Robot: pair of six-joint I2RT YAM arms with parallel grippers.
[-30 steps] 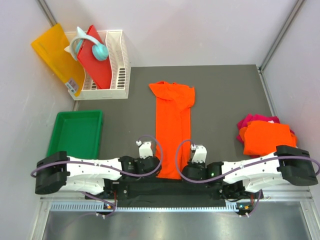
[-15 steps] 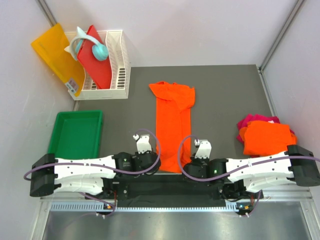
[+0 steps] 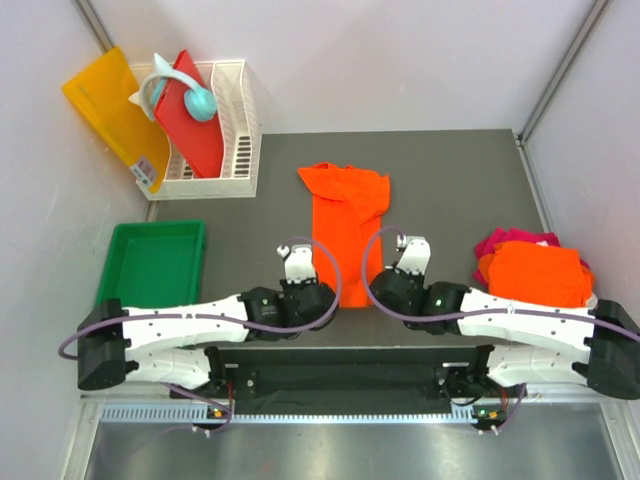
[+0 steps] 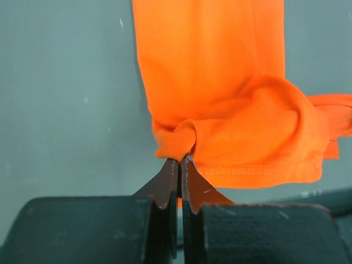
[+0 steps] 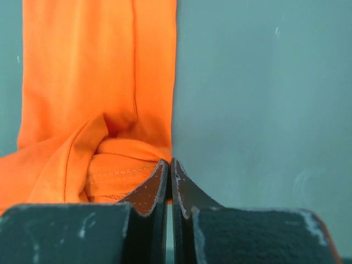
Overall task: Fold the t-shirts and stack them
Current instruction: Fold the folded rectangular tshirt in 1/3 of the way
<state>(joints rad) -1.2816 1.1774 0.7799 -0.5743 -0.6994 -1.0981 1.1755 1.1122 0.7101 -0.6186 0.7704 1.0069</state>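
Dark grey table [image 3: 450, 180], walled on three sides. Two white arms come in from the near edge, their wrists meeting near the centre.

Long orange t-shirt [image 3: 345, 215]: mid-table, folded into a narrow lengthwise strip with the collar end far and the hem end near. The far part lies flat. The near end is gathered and rumpled between the two wrists.

Green tray [image 3: 155, 270]: left side, near. White basket [image 3: 240, 120]: far left corner, holding a red board [image 3: 195, 130] on a tilt, with a pale teal headset [image 3: 190, 95] resting on the board. Yellow-orange sheet [image 3: 105, 105]: stands in the basket's left part, tilted out over its side.

Right edge: folded orange t-shirt [image 3: 535, 275] lies on top of a magenta-pink t-shirt [image 3: 512, 238]. The pink shows along its far side. Both are well apart from the long shirt.

Left gripper [image 4: 179, 160]: jaws pressed together, with a bunched hem corner pinched at the tips. The stitched hem sags off to one side.

Right gripper [image 5: 168, 163]: jaws likewise tight, nipping the opposite hem corner. Folds of cloth on one side, bare table on the other.
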